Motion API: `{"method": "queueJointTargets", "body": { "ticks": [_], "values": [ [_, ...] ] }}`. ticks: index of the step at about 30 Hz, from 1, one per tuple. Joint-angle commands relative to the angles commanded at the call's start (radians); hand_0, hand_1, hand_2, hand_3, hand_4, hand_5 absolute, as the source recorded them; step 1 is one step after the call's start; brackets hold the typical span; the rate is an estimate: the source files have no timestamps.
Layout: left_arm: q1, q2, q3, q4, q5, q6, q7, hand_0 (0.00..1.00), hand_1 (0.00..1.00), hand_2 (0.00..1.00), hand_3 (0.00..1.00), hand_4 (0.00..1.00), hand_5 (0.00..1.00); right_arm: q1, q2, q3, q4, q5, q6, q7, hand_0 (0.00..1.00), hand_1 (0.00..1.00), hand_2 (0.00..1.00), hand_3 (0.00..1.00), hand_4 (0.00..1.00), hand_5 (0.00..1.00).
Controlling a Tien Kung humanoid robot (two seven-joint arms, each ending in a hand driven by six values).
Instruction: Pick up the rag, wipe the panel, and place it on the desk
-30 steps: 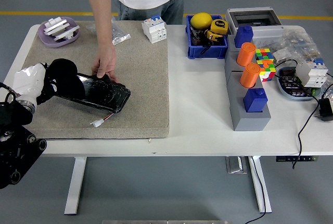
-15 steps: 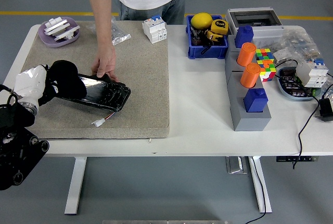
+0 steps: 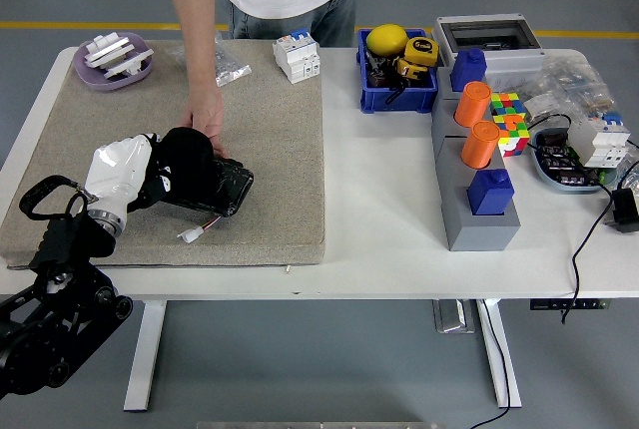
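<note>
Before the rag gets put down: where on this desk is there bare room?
Bare white table lies between the mat and the grey box; the mat's right strip is free too. The far right, around the cables, is crowded.

You see the black rag [image 3: 185,162] bunched on the glossy black panel [image 3: 225,190], which lies flat at the desk's left.

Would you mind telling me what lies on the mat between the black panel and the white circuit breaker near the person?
In the head view, only the person's hand resting at the panel's far edge; past it, bare mat runs up to the circuit breaker.
</note>
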Motion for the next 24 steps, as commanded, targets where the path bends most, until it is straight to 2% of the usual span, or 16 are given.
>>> {"method": "queueJointTargets", "body": {
  "ticks": [5,18,24],
  "values": [
    [0.000,0.002,0.042,-0.045,-0.002,-0.002,0.008,0.301,0.463,0.573,0.494,0.002,0.002,0.001,-0.002,0.003,0.000,-0.002,-0.001,0.001,0.788,0.672,0.694,0.590,0.998,0.530],
    [0.003,-0.005,0.121,-0.115,0.009,-0.013,0.030,0.304,0.464,0.573,0.495,0.002,0.002,0.001,-0.002,0.005,0.000,-0.002,0.000,0.002,0.787,0.671,0.694,0.591,0.998,0.530],
    [0.001,-0.010,0.121,-0.103,0.007,-0.012,0.032,0.305,0.464,0.573,0.494,0.002,0.002,0.001,-0.001,0.001,0.001,-0.002,0.000,0.003,0.787,0.672,0.694,0.591,0.998,0.530]
  ]
}}
